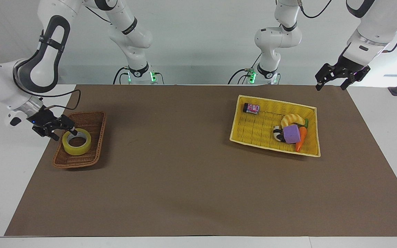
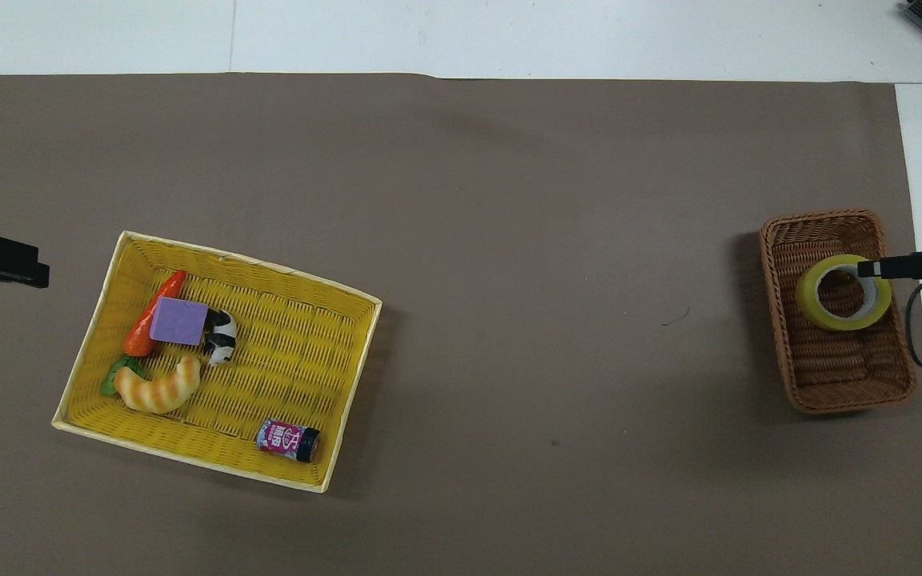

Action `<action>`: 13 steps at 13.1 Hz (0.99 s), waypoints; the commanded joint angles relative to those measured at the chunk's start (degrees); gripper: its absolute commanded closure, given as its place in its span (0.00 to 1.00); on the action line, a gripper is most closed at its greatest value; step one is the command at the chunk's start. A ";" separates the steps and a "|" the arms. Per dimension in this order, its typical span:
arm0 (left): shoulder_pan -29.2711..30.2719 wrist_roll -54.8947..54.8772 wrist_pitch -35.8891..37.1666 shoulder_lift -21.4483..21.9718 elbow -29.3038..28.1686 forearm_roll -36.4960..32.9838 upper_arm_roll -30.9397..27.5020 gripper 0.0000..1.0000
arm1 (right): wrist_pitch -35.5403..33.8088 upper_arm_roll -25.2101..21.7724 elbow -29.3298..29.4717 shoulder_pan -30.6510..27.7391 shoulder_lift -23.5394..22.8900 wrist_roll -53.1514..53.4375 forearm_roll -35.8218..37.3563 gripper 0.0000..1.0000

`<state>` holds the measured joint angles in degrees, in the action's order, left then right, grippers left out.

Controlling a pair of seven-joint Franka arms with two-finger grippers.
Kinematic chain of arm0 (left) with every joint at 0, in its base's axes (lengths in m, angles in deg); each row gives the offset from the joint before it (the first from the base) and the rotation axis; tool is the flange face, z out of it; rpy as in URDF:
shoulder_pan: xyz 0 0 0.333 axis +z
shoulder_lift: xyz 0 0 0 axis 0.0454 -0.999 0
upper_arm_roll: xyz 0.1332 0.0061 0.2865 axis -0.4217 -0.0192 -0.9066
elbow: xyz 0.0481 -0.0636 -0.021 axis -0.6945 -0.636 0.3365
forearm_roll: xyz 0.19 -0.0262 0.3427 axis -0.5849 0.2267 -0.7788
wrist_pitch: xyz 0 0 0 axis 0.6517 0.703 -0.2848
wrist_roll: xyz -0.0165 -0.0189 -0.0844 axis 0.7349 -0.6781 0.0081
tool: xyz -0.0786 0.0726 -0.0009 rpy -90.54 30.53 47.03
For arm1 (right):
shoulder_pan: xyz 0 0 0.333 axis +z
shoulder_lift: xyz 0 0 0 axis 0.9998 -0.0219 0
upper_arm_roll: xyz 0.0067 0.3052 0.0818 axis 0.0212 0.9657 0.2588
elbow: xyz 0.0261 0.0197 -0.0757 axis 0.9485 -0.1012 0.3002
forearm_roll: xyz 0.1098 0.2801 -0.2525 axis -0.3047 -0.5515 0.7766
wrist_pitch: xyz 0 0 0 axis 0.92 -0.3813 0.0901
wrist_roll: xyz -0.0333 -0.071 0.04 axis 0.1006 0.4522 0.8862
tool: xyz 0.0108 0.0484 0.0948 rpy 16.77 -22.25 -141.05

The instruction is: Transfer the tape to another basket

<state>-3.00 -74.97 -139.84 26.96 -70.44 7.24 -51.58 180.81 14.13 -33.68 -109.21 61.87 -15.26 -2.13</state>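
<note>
Item: tape (image 1: 77,141), lying flat in the basket (image 1: 91,155), directly beneath the right tool (image 1: 64,131). The right tool is hovering at the basket's rim with its fingers standing apart, gripping nothing. The left tool (image 1: 333,80), fingers likewise apart, is waiting over the bench (image 1: 191,179) edge, beside the yellow basket (image 1: 253,129) of toys.

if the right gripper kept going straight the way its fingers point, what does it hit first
Most likely the tape: the right gripper, open, points slantwise down at the roll lying flat in the brown basket. How high the fingertips sit above its rim is unclear.
</note>
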 commanded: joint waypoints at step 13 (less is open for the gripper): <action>-0.66 -0.88 -2.52 1.78 -3.69 -0.84 -0.22 0.00 | -3.35 2.14 0.39 14.13 11.28 26.11 16.56 0.00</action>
<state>-3.03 -75.35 -141.07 26.88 -71.54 7.24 -51.48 179.21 16.17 -31.21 -96.28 70.51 6.38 12.67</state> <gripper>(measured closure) 0.000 0.000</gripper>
